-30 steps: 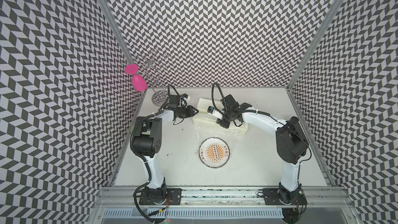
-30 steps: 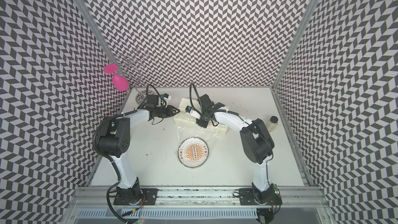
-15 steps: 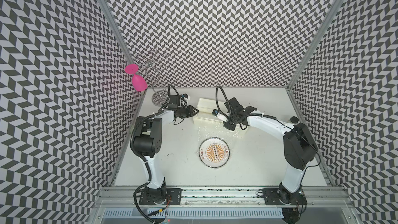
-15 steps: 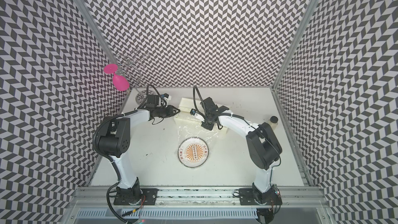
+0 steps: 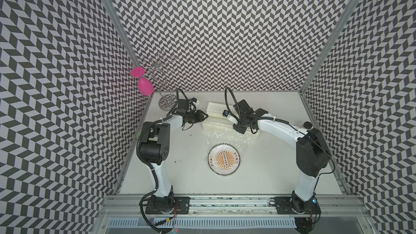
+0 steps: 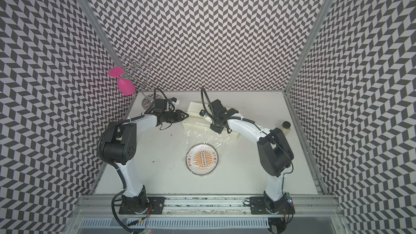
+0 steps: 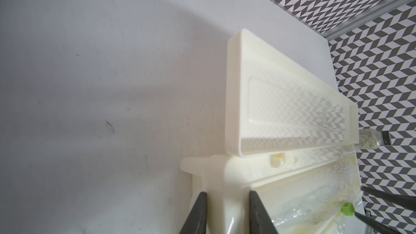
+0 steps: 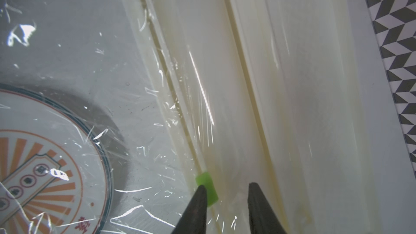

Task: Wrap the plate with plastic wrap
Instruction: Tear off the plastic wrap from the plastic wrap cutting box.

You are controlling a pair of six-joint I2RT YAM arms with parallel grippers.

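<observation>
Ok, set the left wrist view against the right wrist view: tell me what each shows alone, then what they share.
Only the left wrist view: a speckled bottle beyond the box's open lid, and the left gripper clamped on the end of the dispenser box.
Only the right wrist view: the plate, lying under the plastic wrap.
Both: the dispenser box, its open lid, its green tab, the plastic wrap drawn out of the box, the right gripper with jaws apart beside the tab, and the white table.
</observation>
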